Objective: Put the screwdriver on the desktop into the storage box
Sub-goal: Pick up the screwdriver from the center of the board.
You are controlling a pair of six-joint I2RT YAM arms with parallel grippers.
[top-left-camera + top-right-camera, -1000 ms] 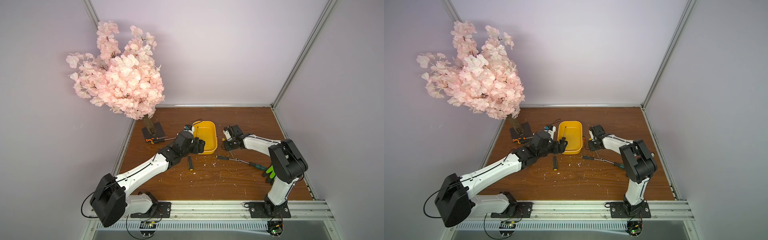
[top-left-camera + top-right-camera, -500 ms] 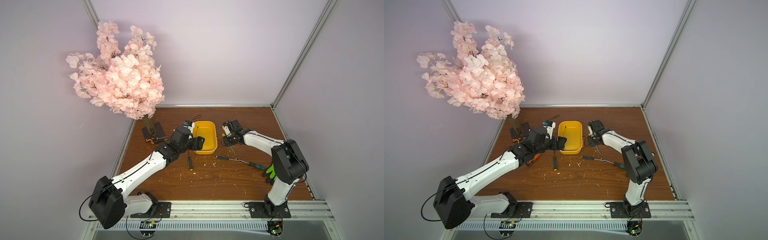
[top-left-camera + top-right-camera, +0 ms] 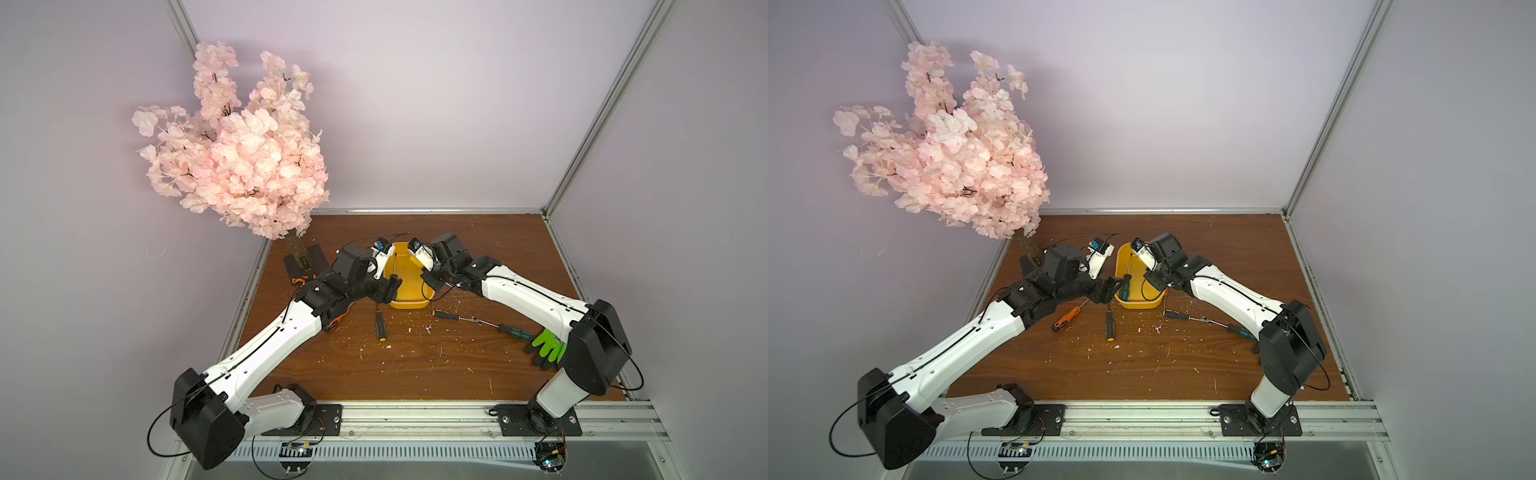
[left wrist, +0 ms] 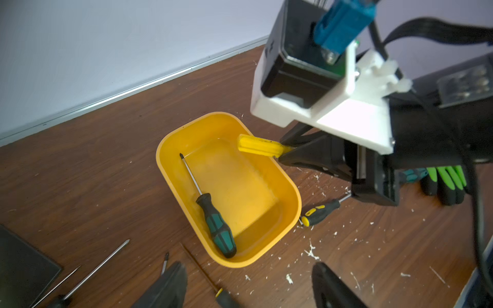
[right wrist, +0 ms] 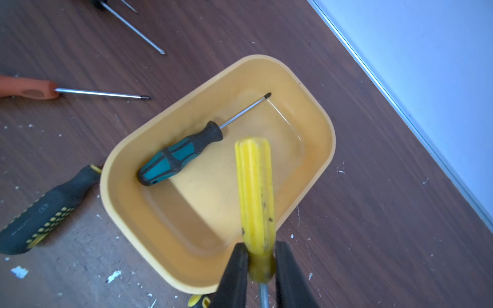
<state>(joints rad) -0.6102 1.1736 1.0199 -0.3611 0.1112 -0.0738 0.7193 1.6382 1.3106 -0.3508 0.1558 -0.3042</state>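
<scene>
Right wrist view shows the right gripper [image 5: 260, 249] clamped on the yellow-handled screwdriver [image 5: 254, 186] where handle meets shaft, the handle hanging over the yellow storage box [image 5: 320, 125], in which a teal-and-black screwdriver [image 5: 181, 153] lies. Left wrist view has the left gripper [image 4: 248, 272] spread wide and empty just beside the box, above the desktop [image 4: 93, 173]. An orange-handled screwdriver [image 3: 1066, 319] and a black-and-yellow screwdriver [image 3: 1109, 326] lie on the desktop outside the box.

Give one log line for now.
right gripper: holds yellow screwdriver over storage box | left gripper: open, empty | teal screwdriver: in box
</scene>
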